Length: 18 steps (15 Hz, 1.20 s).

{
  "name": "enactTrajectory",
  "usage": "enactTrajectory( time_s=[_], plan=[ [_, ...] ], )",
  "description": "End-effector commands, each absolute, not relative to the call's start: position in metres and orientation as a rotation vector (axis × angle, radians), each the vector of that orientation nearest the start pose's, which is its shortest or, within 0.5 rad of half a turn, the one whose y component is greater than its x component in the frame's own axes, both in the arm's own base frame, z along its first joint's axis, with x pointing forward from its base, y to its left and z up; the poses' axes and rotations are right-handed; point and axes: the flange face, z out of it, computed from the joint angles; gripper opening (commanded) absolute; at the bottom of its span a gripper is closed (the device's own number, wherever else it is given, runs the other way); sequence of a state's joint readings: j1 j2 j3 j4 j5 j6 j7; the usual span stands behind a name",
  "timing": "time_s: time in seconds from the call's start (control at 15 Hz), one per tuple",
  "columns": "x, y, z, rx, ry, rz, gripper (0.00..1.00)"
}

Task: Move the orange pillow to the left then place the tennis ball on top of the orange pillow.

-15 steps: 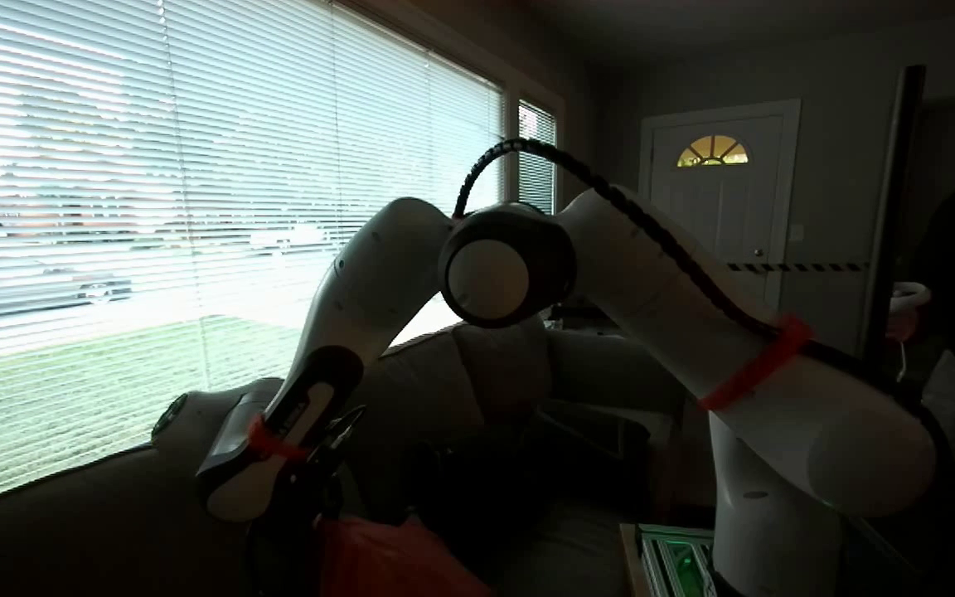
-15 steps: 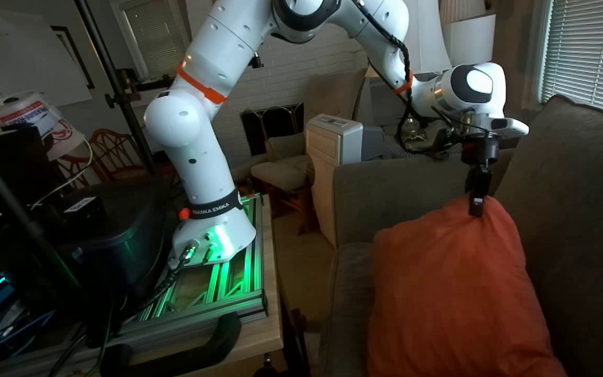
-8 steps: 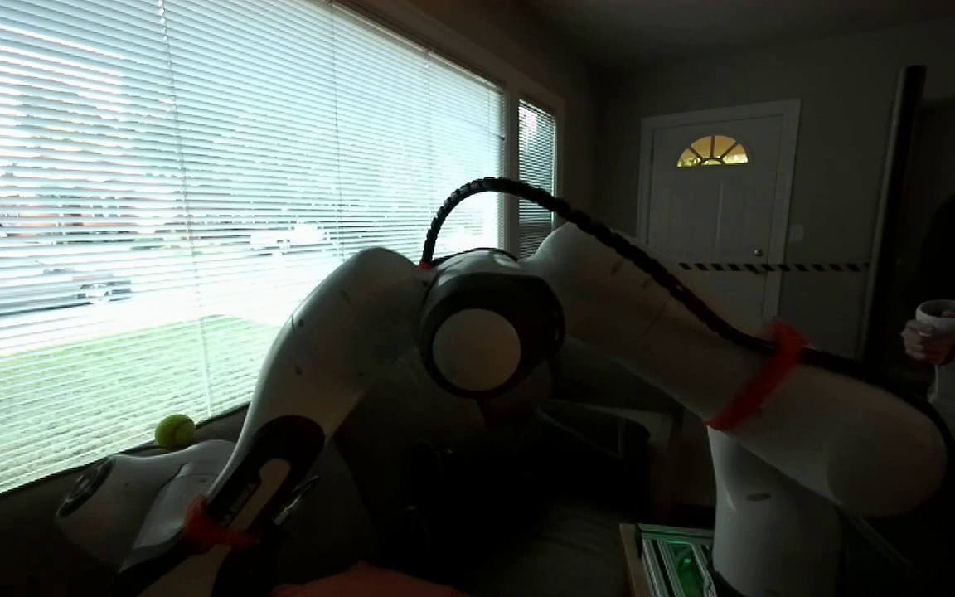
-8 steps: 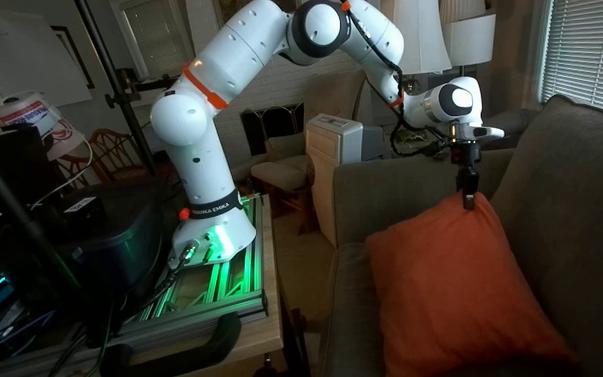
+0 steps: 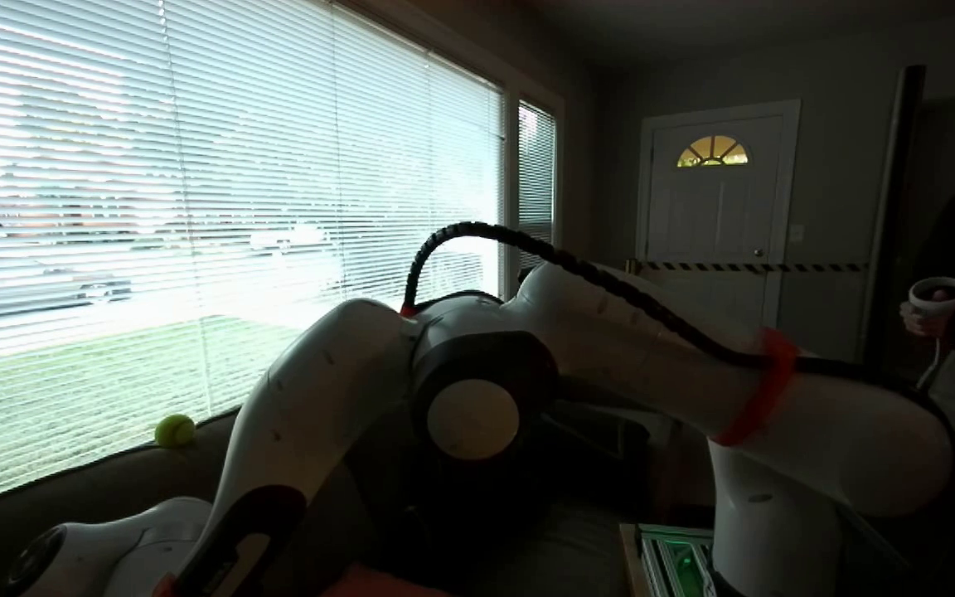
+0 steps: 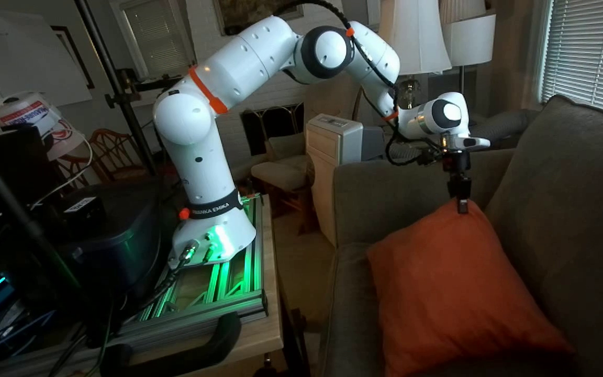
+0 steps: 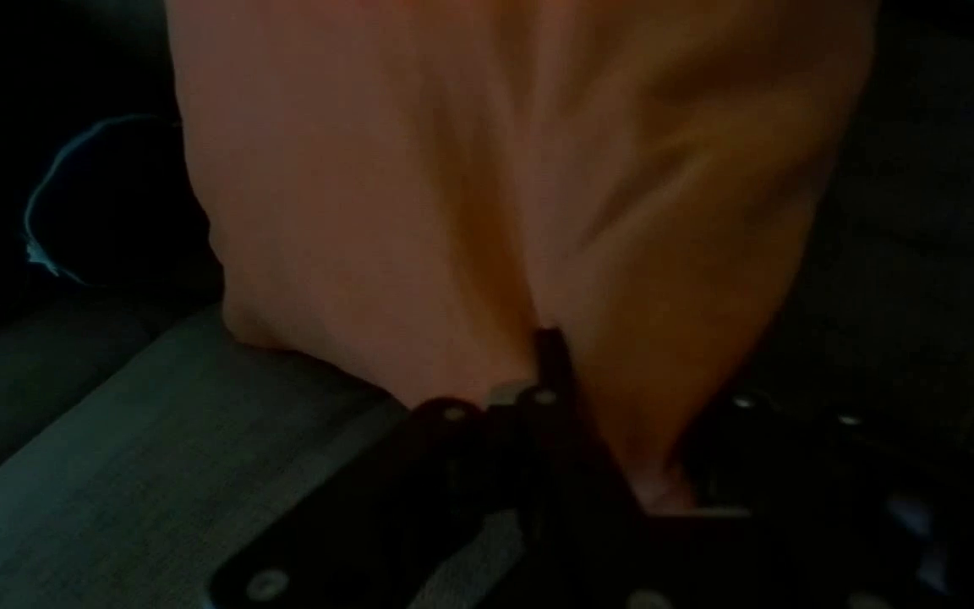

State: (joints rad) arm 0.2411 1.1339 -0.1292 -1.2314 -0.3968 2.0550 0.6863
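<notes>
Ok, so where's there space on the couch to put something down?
In an exterior view, a bare strip of seat runs between the orange pillow and the seat's front edge, ending at the couch arm. It's crowded at the pillow's top corner: the jaws are opening there, near the couch back. The tennis ball seems to sit atop the couch back.

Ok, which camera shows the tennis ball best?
An exterior view: the tennis ball shows there, small but unobstructed, at the top edge of the sofa back. Nothing of it shows in any other view, wrist view included.
</notes>
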Motion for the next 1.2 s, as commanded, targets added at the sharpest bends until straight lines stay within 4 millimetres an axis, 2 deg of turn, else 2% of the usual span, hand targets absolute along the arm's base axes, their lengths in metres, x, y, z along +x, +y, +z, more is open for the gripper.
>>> enactTrajectory(
  time_s=[0.0,0.2,0.33,0.53,0.8,1.0,1.13],
  plan=[
    [0.703,0.065,0.089,2.588,-0.326,-0.233,0.63],
    [0.7,0.048,0.15,2.635,-0.214,-0.286,0.87],
    [0.703,0.03,0.193,2.665,-0.185,-0.253,0.99],
    [0.709,-0.008,0.249,2.694,-0.184,-0.144,1.0],
    [0.726,-0.058,0.303,2.727,-0.136,0.072,1.0],
    [0.746,-0.09,0.328,2.695,-0.192,0.286,1.0],
    [0.758,-0.109,0.332,2.685,-0.295,0.404,1.0]
  ],
)
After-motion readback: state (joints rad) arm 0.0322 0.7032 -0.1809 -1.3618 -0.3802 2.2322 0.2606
